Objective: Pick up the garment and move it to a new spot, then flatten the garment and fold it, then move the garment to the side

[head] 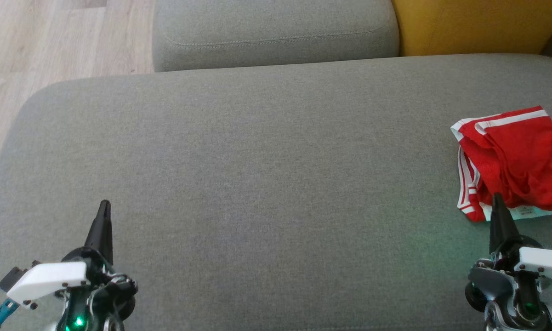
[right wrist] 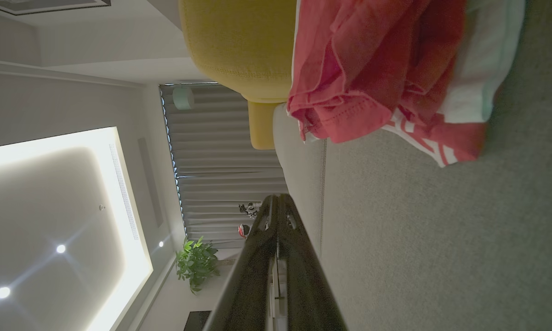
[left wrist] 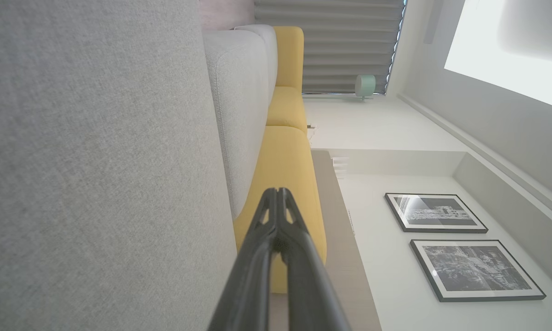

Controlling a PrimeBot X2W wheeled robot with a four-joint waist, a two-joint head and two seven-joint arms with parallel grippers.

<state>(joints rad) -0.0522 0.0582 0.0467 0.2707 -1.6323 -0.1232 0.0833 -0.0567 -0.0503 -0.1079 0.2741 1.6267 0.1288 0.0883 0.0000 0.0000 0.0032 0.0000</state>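
red garment [head: 517, 158] with white stripes lies crumpled at the far right of the grey sofa seat [head: 257, 184], yellow cushion [head: 473, 25] behind it. right gripper [head: 497, 200] just short of its near edge, fingers pressed together, empty. left gripper [head: 104, 206] well apart, also closed, empty.

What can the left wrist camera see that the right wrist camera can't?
Left wrist camera: two framed pictures hanging side by side. Right wrist camera: the red garment lying crumpled on the grey sofa, a green plant and bright ceiling lights. In both: the grey sofa, a yellow cushion and grey curtains.
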